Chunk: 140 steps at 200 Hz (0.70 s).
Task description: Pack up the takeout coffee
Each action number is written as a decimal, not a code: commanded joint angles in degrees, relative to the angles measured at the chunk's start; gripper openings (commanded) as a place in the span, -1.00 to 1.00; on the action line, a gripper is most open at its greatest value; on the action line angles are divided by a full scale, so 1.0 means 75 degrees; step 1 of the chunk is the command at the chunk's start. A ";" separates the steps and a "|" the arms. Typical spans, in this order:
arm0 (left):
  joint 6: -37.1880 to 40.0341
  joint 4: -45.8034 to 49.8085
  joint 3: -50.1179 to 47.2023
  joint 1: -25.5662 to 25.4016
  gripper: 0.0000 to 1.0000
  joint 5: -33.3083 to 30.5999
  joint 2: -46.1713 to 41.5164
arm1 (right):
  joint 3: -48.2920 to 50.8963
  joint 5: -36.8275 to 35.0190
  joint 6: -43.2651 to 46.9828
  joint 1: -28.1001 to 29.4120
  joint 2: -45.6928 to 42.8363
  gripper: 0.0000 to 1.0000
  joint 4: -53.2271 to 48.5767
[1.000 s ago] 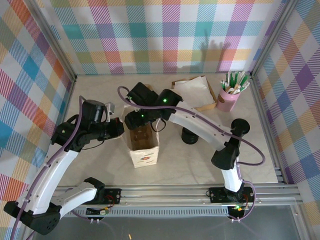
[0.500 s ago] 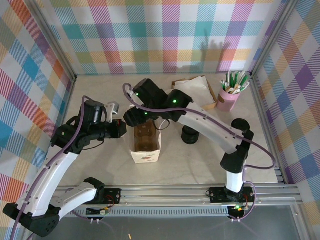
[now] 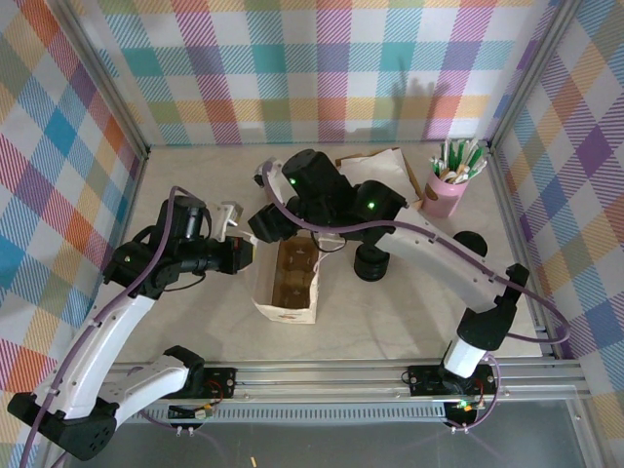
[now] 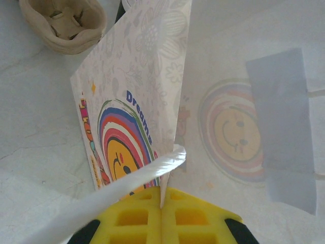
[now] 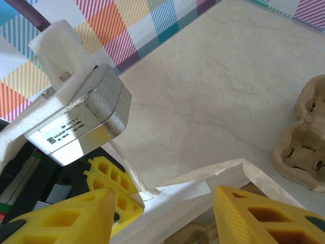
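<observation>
A white paper bag (image 3: 286,310) with a rainbow smiley print (image 4: 119,152) stands open mid-table, a brown cup carrier (image 3: 294,271) inside it. My left gripper (image 3: 244,255) (image 4: 161,195) is shut on the bag's left rim. My right gripper (image 3: 265,222) (image 5: 162,213) hovers open over the bag's far left corner, the white rim (image 5: 203,188) between its fingers and untouched. Right of the bag stands a round black-topped thing (image 3: 370,263); from above I cannot tell whether it is the takeout coffee.
A pulp cup carrier (image 4: 63,25) (image 5: 304,142) lies on the table beyond the bag. A brown box of white napkins and a pink cup of straws (image 3: 447,190) sit at the back right. Another black round thing (image 3: 468,241) stands near the right wall.
The right arm has stretched out and its gripper has risen above the bag's far rim. The left gripper has moved slightly right with the rim, and the bag's mouth has spread wider.
</observation>
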<state>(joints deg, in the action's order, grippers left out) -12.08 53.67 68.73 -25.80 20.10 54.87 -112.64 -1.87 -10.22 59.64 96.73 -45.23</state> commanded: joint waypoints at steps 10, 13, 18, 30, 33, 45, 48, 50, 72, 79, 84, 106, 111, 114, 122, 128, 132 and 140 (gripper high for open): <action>0.0170 -0.0096 0.0144 -0.0028 -1.00 0.0066 -0.0073 | 0.0151 0.0081 0.0222 -0.0043 -0.0261 0.07 0.0518; 0.0135 -0.0120 0.0132 -0.0028 -1.00 0.0063 -0.0084 | 0.0160 0.0087 0.0215 -0.0052 -0.0264 0.07 0.0545; 0.0066 -0.0163 0.0112 -0.0028 -1.00 0.0049 -0.0114 | 0.0182 0.0116 0.0203 -0.0060 -0.0265 0.07 0.0590; -0.0173 -0.0245 0.0051 -0.0023 -1.00 -0.0047 -0.0129 | 0.0143 0.0128 0.0167 -0.0064 -0.0250 0.07 0.0712; -0.0233 -0.0263 0.0039 -0.0028 -1.00 -0.0054 -0.0118 | 0.0128 0.0120 0.0144 -0.0068 -0.0226 0.07 0.0740; -0.0420 -0.0280 0.0024 -0.0025 -1.00 -0.0037 -0.0031 | 0.0005 0.0022 0.0015 -0.0109 -0.0186 0.07 0.0855; -0.0469 -0.0263 0.0032 -0.0028 -1.00 -0.0058 0.0002 | -0.0039 -0.0008 -0.0001 -0.0123 -0.0183 0.07 0.0867; -0.0498 -0.0256 0.0032 -0.0028 -1.00 -0.0085 0.0018 | -0.0054 -0.0041 -0.0013 -0.0132 -0.0176 0.07 0.0870; -0.0757 0.0097 0.0081 -0.0023 -0.91 -0.0920 0.0258 | -0.0314 -0.0361 -0.0082 -0.0183 -0.0153 0.08 0.0988; -0.0828 0.0215 0.0076 -0.0028 -0.84 -0.1295 0.0320 | -0.0445 -0.0524 -0.0076 -0.0219 -0.0132 0.08 0.0955; -0.0849 0.0303 0.0079 -0.0020 -0.78 -0.1532 0.0352 | -0.0547 -0.0630 -0.0074 -0.0238 -0.0114 0.09 0.0919; -0.0926 0.0449 0.0226 -0.0028 -0.49 -0.2174 0.0453 | -0.1036 -0.0921 -0.0038 -0.0334 -0.0031 0.09 0.0764; -0.0922 0.0444 0.0271 -0.0028 -0.43 -0.2239 0.0469 | -0.1165 -0.0971 -0.0044 -0.0346 -0.0016 0.09 0.0714; -0.0927 0.0446 0.0301 -0.0026 -0.38 -0.2270 0.0476 | -0.1232 -0.0990 -0.0035 -0.0356 0.0001 0.09 0.0683; -0.0936 0.0458 0.0371 -0.0027 -0.28 -0.2346 0.0509 | -0.1410 -0.1090 -0.0060 -0.0371 0.0028 0.09 0.0567; -0.0950 0.0501 0.0440 -0.0028 -0.26 -0.2391 0.0550 | -0.1520 -0.1174 -0.0089 -0.0381 0.0040 0.09 0.0466; -0.0954 0.0544 0.0502 -0.0028 -0.25 -0.2415 0.0587 | -0.1589 -0.1263 -0.0105 -0.0381 0.0035 0.09 0.0404; -0.0950 0.0644 0.0617 -0.0028 -0.25 -0.2416 0.0656 | -0.1721 -0.1476 -0.0168 -0.0381 0.0024 0.09 0.0231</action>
<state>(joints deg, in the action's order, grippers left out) -18.65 55.83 69.58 -25.80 5.80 59.02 -121.91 -8.40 -10.13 57.01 96.71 -41.32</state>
